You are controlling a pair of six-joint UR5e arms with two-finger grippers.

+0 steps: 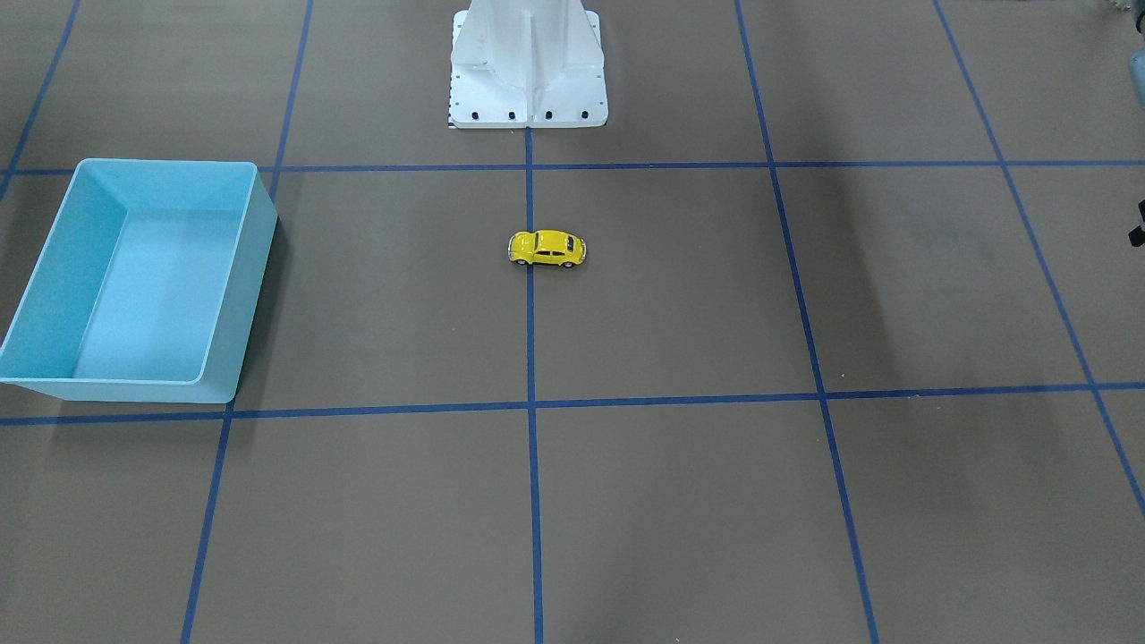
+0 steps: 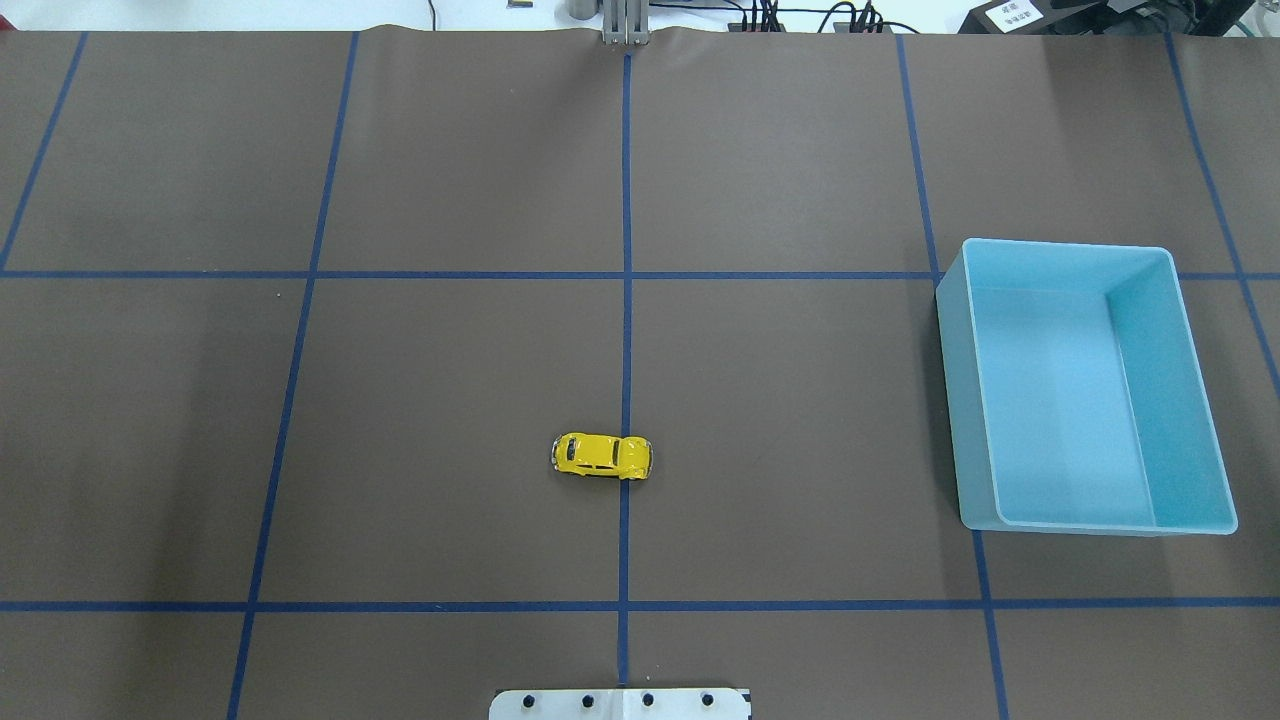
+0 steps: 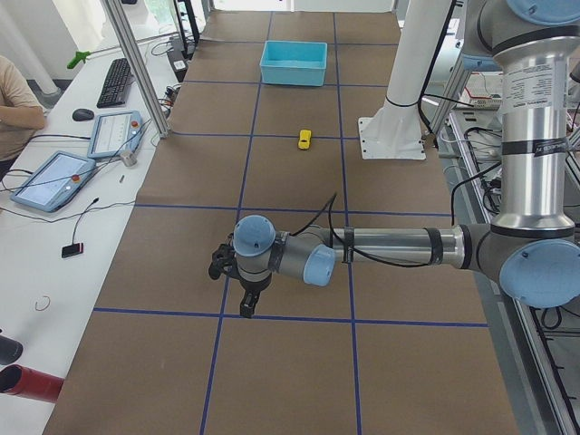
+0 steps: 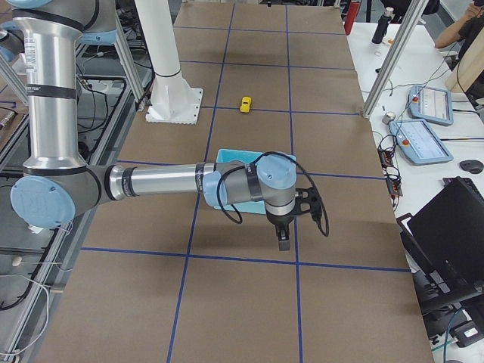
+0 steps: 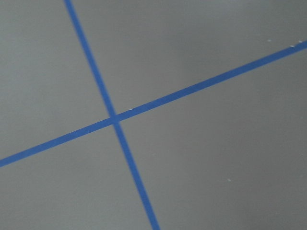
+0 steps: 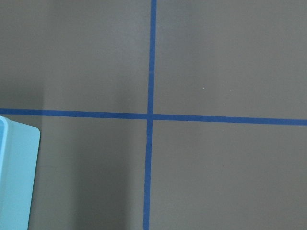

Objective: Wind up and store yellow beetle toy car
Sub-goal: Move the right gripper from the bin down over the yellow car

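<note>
The yellow beetle toy car stands on its wheels on the brown table, on its middle stretch and nearer the robot's white base than the far edge. It lies crosswise to the centre tape line: one end rests on the line and most of the body sits to the robot's left of it. Nothing touches the car.

The blue bin sits upright, its open top facing up, well apart from the car on the robot's right side of the table.

Both arms are out at the table's ends, far from the car. The left gripper hangs above a tape line at the left end, pointing down. The right gripper hangs just beyond the bin at the right end, also pointing down. Each shows only in a side view — how wide either pincer stands cannot be told.

The left wrist view shows bare mat and a tape crossing. The right wrist view shows another crossing, with a corner of the bin at its lower left edge.
</note>
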